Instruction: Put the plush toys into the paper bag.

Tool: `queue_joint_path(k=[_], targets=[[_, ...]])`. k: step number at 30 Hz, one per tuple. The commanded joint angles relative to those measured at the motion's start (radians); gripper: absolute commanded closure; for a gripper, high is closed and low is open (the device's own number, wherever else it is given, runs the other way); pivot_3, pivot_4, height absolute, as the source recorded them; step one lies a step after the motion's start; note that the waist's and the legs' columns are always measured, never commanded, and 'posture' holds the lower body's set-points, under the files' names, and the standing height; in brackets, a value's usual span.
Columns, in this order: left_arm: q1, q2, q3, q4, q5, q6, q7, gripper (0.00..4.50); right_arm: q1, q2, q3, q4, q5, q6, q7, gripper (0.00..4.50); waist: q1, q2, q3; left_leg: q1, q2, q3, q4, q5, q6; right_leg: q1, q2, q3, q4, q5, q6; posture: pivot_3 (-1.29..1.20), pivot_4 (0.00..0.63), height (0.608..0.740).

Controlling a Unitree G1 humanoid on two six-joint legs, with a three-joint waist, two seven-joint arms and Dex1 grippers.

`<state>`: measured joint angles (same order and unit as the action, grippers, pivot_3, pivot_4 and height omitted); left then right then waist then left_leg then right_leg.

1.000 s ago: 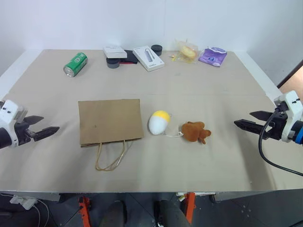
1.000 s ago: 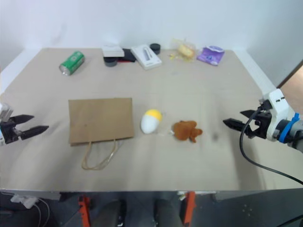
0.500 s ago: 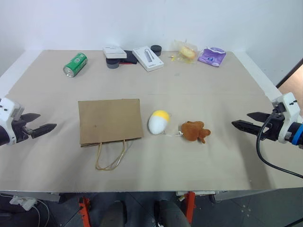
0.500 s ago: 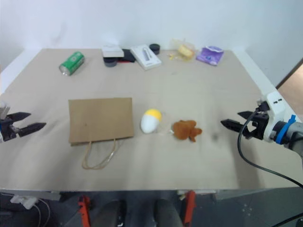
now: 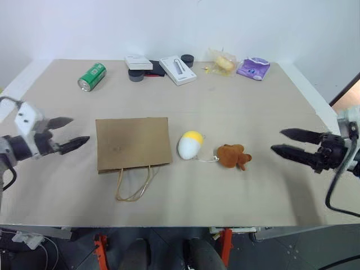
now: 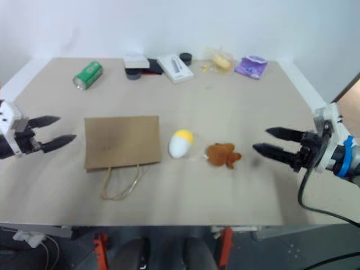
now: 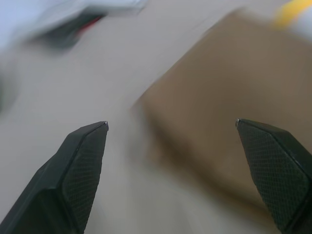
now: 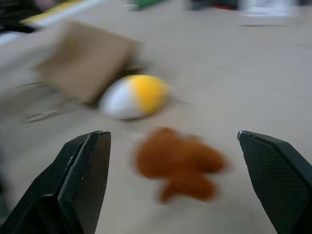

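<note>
- The bag (image 5: 133,143) lies flat on the table (image 5: 236,101), left of centre, with its cord handles (image 5: 132,184) trailing toward the near edge.
- The egg toy (image 5: 190,145) lies just right of the bag, close to its right edge but apart from it; its yellow end points toward the far side.
- The brown toy (image 5: 232,156) lies just right of the egg; a thin white loop runs between them.
- The left gripper (image 5: 66,133) hovers left of the bag, jaws spread wide and empty, tips aimed at the bag's left edge with a short gap of bare table between.
- The right gripper (image 5: 288,142) hovers right of the brown toy, jaws wide apart and holding nothing, tips pointing left toward it. A stretch of bare table separates them.
- In the right wrist view the brown toy (image 8: 180,163) sits between the two fingers (image 8: 80,183), with the egg (image 8: 132,95) and bag (image 8: 85,57) beyond it.
- Along the far edge, well away from the toys: a green can (image 5: 91,76), a white box (image 5: 177,69), dark round items, a wrapped yellow item (image 5: 223,61) and a purple pouch (image 5: 253,67).
- The middle and near parts of the table around the bag and toys are bare on all sides.
</note>
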<state>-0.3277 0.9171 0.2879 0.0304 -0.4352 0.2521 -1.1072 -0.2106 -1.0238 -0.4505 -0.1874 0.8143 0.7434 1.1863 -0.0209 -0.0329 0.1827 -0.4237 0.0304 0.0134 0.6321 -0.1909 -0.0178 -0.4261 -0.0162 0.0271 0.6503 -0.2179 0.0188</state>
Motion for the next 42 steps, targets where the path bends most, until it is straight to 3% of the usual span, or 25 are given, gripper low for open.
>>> queue_joint_path(k=[1, 6, 9, 15, 19, 25, 34, 42], targets=[[0.042, 0.017, -0.088, -0.148, 0.066, -0.131, -0.063, 0.14, -0.051, -0.025, 0.023, -0.148, 0.048, -0.014, 0.02, 0.0, -0.003, 0.001, 0.0, 0.002, 0.0, 0.002, 0.0, 0.0, 0.0, 0.001, 0.0, 0.002, 0.0, 0.001, 0.0, 0.0, 0.15, 0.74], [0.049, -0.009, -0.16, -0.153, 0.147, -0.406, -0.129, 0.14, -0.109, -0.03, 0.141, -0.241, -0.013, -0.067, 0.016, 0.0, -0.001, 0.0, 0.0, 0.003, 0.002, 0.006, 0.003, 0.001, 0.001, 0.001, 0.003, 0.002, 0.0, 0.002, -0.008, 0.0, 0.15, 0.74], [0.036, -0.051, -0.162, -0.081, 0.194, -0.696, -0.135, 0.14, -0.114, -0.02, 0.178, -0.255, -0.066, -0.122, 0.004, 0.0, 0.0, 0.001, 0.0, 0.003, 0.004, 0.008, 0.003, 0.001, 0.002, 0.001, 0.002, 0.002, 0.0, 0.002, -0.008, 0.0, 0.15, 0.74], [-0.019, -0.068, -0.147, 0.226, 0.249, -1.284, -0.14, 0.14, -0.092, -0.017, 0.182, -0.257, -0.09, -0.161, 0.009, 0.0, 0.003, 0.001, 0.0, 0.002, 0.004, 0.013, 0.003, 0.001, 0.002, 0.0, 0.0, 0.003, -0.001, 0.003, -0.005, 0.0, 0.15, 0.74], [-0.045, -0.049, -0.189, 0.371, 0.258, -1.496, -0.103, 0.14, -0.078, -0.013, 0.178, -0.27, -0.089, -0.173, 0.006, 0.0, 0.003, 0.001, 0.0, 0.002, 0.006, 0.014, 0.003, 0.001, 0.002, 0.0, 0.0, 0.003, -0.001, 0.006, -0.001, 0.0, 0.15, 0.74], [-0.049, -0.021, -0.252, 0.457, 0.302, -1.619, -0.026, 0.14, -0.062, -0.017, 0.172, -0.277, -0.09, -0.191, 0.011, 0.0, 0.003, 0.001, 0.0, 0.002, 0.007, 0.015, 0.004, 0.001, 0.002, 0.0, 0.0, 0.003, -0.001, 0.007, -0.001, 0.0, 0.15, 0.74], [-0.039, 0.005, -0.302, 0.483, 0.401, -1.654, 0.114, 0.14, -0.056, -0.023, 0.161, -0.275, -0.078, -0.191, 0.01, 0.0, 0.003, 0.001, 0.0, 0.002, 0.007, 0.015, 0.005, 0.001, 0.002, 0.0, 0.0, 0.003, -0.001, 0.008, -0.001, 0.0, 0.15, 0.74], [-0.03, -0.053, -0.368, 0.409, 0.484, -1.595, 0.225, 0.14, -0.062, -0.018, 0.166, -0.287, -0.064, -0.176, -0.009, 0.0, 0.003, 0.001, -0.001, 0.003, 0.008, 0.017, 0.005, 0.001, 0.003, 0.0, 0.0, 0.003, -0.001, 0.009, -0.001, 0.0, 0.15, 0.74]])
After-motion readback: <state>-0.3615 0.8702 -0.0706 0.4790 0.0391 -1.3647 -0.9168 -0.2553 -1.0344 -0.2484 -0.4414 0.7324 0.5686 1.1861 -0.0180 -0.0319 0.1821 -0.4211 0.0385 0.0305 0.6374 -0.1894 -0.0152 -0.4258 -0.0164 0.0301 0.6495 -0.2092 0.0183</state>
